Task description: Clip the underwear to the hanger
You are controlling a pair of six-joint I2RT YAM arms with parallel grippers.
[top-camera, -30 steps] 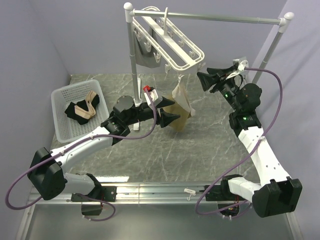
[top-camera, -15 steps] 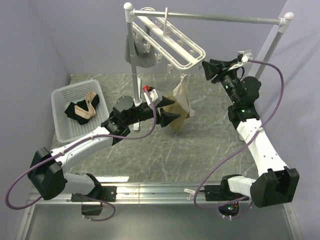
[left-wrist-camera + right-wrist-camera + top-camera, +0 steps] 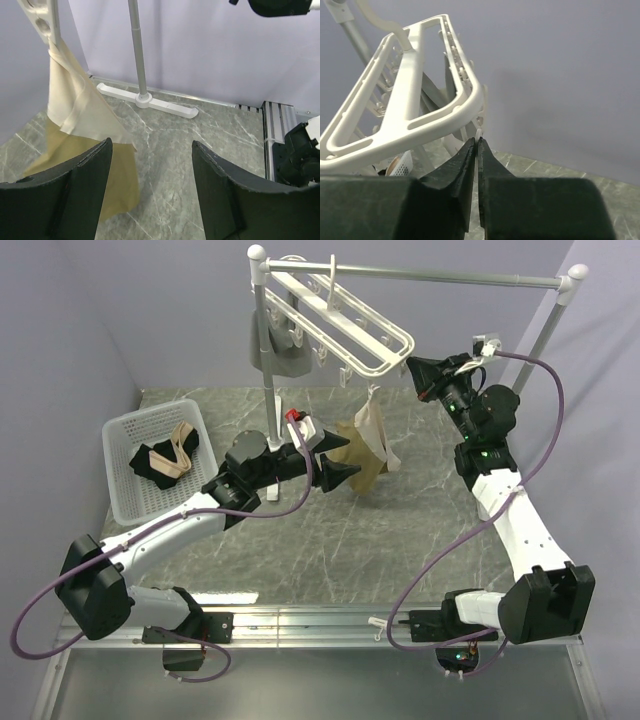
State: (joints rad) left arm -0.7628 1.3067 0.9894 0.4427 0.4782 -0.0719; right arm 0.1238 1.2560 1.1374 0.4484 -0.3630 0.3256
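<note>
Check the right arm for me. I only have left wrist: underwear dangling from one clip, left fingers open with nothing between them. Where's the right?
Observer: The right gripper is raised to the end of the hanger nearest it, level with the frame.
Operator: Open or shut?
Observer: Shut. In the right wrist view its fingers are pressed together just below the frame corner, and a small clip sits at their tips. I can't tell if it's pinched.
Operator: Anything else on the hanger?
Observer: A grey garment hangs at the far end, next to the rail stand post.
</note>
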